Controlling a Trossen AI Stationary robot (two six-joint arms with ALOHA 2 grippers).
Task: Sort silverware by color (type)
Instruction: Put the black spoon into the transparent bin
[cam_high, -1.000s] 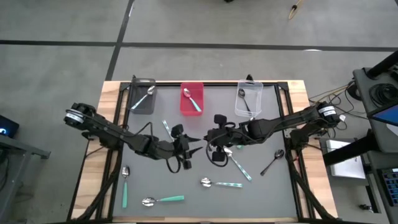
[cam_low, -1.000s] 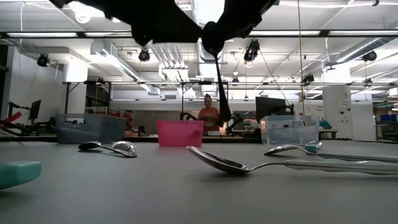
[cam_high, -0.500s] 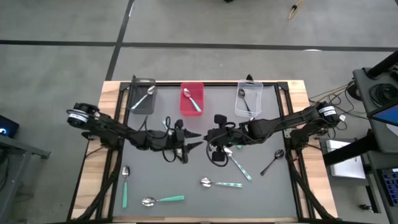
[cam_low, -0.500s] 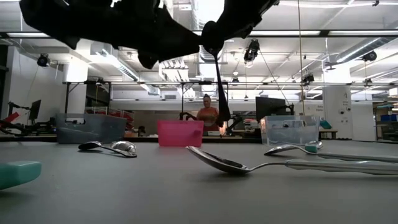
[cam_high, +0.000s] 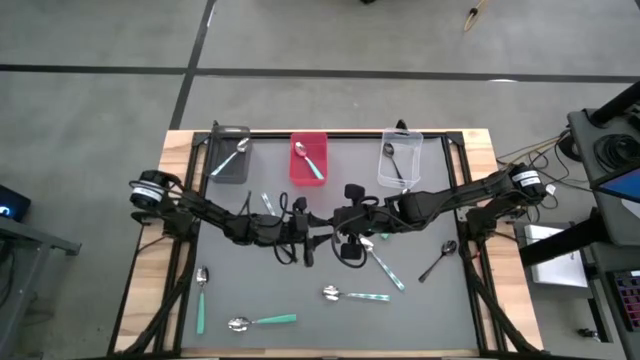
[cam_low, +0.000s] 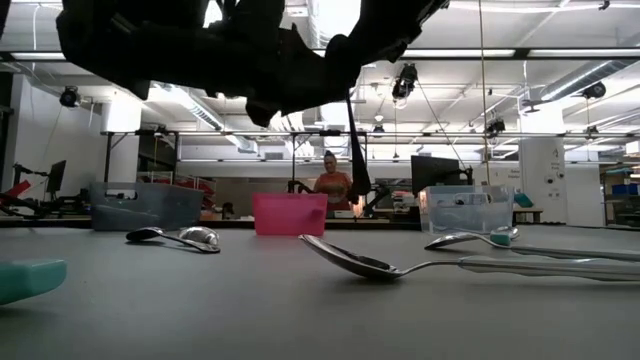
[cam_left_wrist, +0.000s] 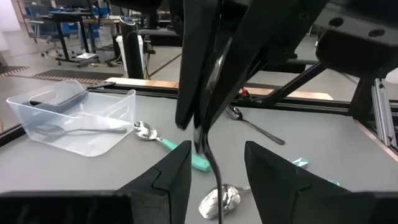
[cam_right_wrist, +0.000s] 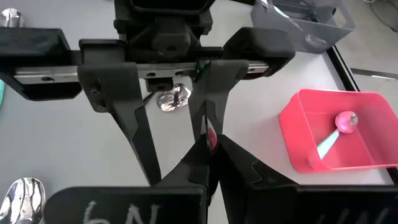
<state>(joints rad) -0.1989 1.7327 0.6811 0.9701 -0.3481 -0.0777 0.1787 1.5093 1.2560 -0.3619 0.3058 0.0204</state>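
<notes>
The right end effector (cam_high: 338, 226) is pinched tight on a black spoon (cam_left_wrist: 211, 163) that hangs down above the middle of the worktop (cam_high: 430, 300). The left end effector (cam_high: 308, 238) is open around its handle. It should close fully before the right one lets go.

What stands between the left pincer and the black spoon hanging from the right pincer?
Nothing visible: the slim black spoon hangs from the shut right pincer, just ahead of the open left pincer.
</notes>
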